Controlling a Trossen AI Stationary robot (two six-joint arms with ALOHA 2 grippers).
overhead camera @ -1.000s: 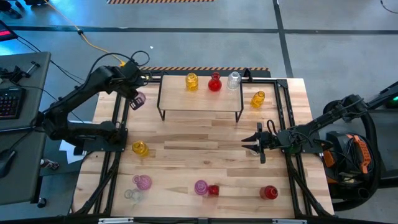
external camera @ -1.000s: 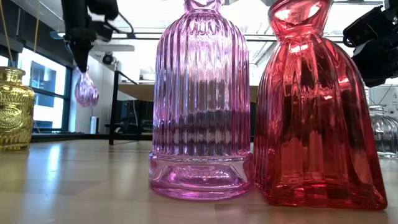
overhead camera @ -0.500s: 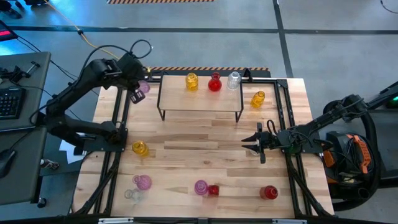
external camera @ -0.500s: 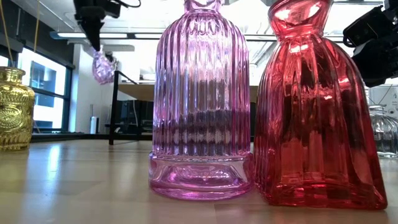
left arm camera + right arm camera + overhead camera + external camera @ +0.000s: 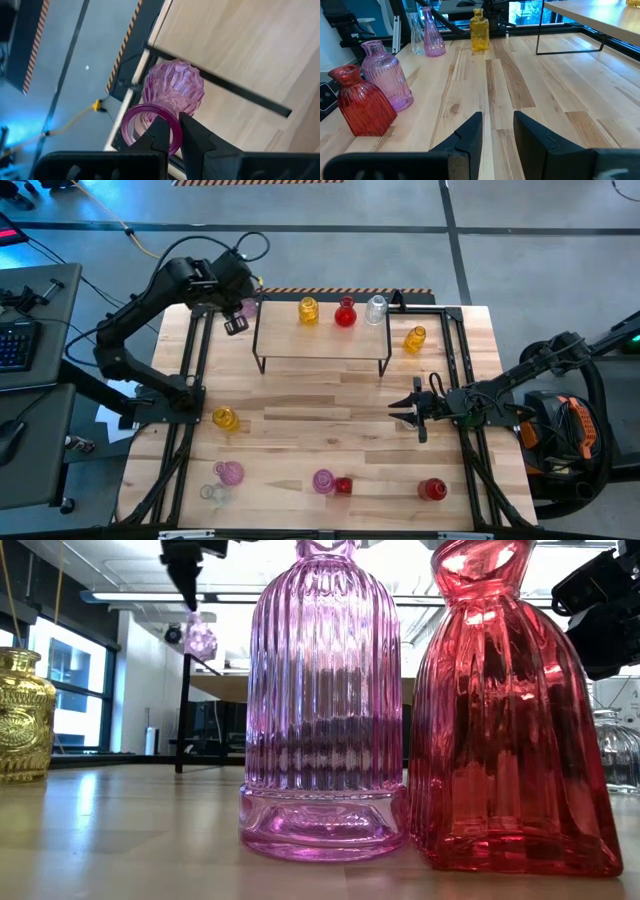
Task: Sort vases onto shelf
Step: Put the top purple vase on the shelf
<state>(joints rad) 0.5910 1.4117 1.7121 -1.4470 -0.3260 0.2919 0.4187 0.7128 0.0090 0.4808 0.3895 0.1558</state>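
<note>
left hand [image 5: 237, 318] pinches pink vase [image 5: 246, 308] by its rim, lifted just beside shelf [image 5: 320, 330] end. right hand [image 5: 408, 407] empty, fingers apart, low over bench [image 5: 320, 420] past shelf front.

Overhead view: even, bright light, my arms cast only soft shadows on worktop [image 5: 330, 420]. Low view: strong backlight from windows and ceiling strips, sky area washed out, pink vase [image 5: 322, 700] and red vase [image 5: 510, 710] glow, highlights on ribs. My left wrist view: floor tinted blue at one side. My fingers dark, slightly soft.
</note>
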